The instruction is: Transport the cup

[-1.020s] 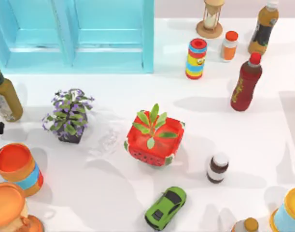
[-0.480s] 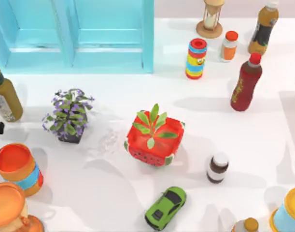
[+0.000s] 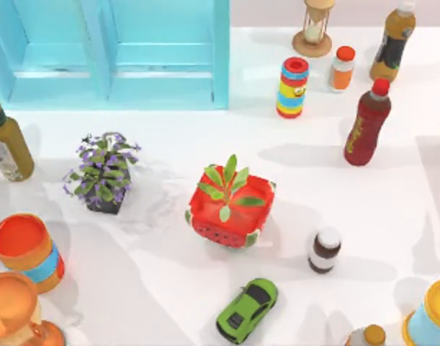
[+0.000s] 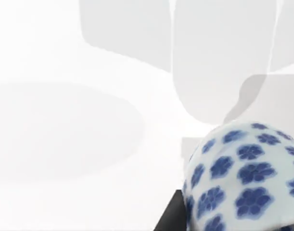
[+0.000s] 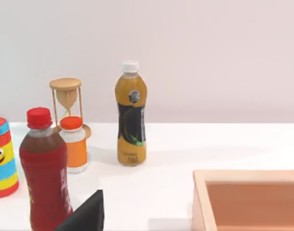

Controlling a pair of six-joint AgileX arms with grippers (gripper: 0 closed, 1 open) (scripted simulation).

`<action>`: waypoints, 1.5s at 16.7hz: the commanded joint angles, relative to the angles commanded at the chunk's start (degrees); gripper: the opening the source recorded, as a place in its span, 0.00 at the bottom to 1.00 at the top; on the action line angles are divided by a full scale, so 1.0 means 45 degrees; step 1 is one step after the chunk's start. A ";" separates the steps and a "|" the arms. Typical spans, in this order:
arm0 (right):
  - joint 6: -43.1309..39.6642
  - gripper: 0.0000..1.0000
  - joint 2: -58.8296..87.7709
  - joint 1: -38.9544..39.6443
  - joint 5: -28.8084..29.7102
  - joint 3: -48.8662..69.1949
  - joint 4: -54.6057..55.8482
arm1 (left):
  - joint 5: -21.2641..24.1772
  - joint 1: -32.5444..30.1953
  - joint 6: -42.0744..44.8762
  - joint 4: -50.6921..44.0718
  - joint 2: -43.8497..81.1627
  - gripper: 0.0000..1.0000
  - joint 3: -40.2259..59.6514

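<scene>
The white counter [image 3: 392, 216] carries a blue cabinet [image 3: 111, 50] at its far left, a red watermelon-patterned planter [image 3: 229, 209] mid-way, and a green toy car [image 3: 247, 310] nearer. In the left wrist view, the blue-flowered white cup [image 4: 243, 178] sits right against the left tool; whether that tool grips it, I cannot tell.

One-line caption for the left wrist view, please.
A white cup patterned with blue flowers sits close before the left wrist camera, above a pale shadowed surface.
</scene>
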 joint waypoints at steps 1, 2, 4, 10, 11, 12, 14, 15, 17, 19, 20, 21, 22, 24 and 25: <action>0.0000 1.00 0.0000 0.0000 0.0000 0.0000 0.0000 | -0.0036 0.0567 0.0554 -0.0485 0.0269 0.00 0.0874; 0.0000 1.00 0.0000 0.0000 0.0000 0.0000 0.0000 | -0.0064 0.1118 0.1096 -0.0952 0.0517 0.00 0.1686; 0.0000 1.00 0.0000 0.0000 0.0000 0.0000 0.0000 | -0.0059 0.2077 0.2064 -0.1773 0.0937 0.00 0.2947; 0.0000 1.00 0.0000 0.0000 0.0000 0.0000 0.0000 | 0.0077 0.2870 0.2919 -0.2511 0.1316 0.00 0.3868; 0.0000 1.00 0.0000 0.0000 0.0000 0.0000 0.0000 | 0.0045 0.2823 0.2929 -0.2473 0.1257 0.00 0.3842; 0.0000 1.00 0.0000 0.0000 0.0000 0.0000 0.0000 | 0.0042 0.2827 0.2921 -0.2435 0.1259 0.00 0.3806; 0.0000 1.00 0.0000 0.0000 0.0000 0.0000 0.0000 | 0.0022 0.2816 0.2922 -0.1973 0.1309 0.00 0.3438; 0.0000 1.00 0.0000 0.0000 0.0000 0.0000 0.0000 | 0.0027 0.2814 0.2933 -0.1643 0.1368 0.00 0.3236; 0.0000 1.00 0.0000 0.0000 0.0000 0.0000 0.0000 | 0.0074 0.2842 0.2928 -0.1189 0.1529 0.00 0.2828; 0.0000 1.00 0.0000 0.0000 0.0000 0.0000 0.0000 | 0.0060 0.2855 0.2935 -0.0695 0.1652 0.00 0.2450; 0.0000 1.00 0.0000 0.0000 0.0000 0.0000 0.0000 | 0.0044 0.2855 0.2941 -0.0453 0.1685 0.00 0.2289; 0.0000 1.00 0.0000 0.0000 0.0000 0.0000 0.0000 | 0.0042 0.2859 0.2947 -0.0131 0.1744 0.00 0.2090; 0.0000 1.00 0.0000 0.0000 0.0000 0.0000 0.0000 | 0.0057 0.2875 0.2953 0.0196 0.1850 0.00 0.1825; 0.0000 1.00 0.0000 0.0000 0.0000 0.0000 0.0000 | 0.0083 0.2904 0.2963 0.0474 0.2001 0.00 0.1568; 0.0000 1.00 0.0000 0.0000 0.0000 0.0000 0.0000 | 0.0083 0.2904 0.2963 0.0474 0.2001 0.00 0.1568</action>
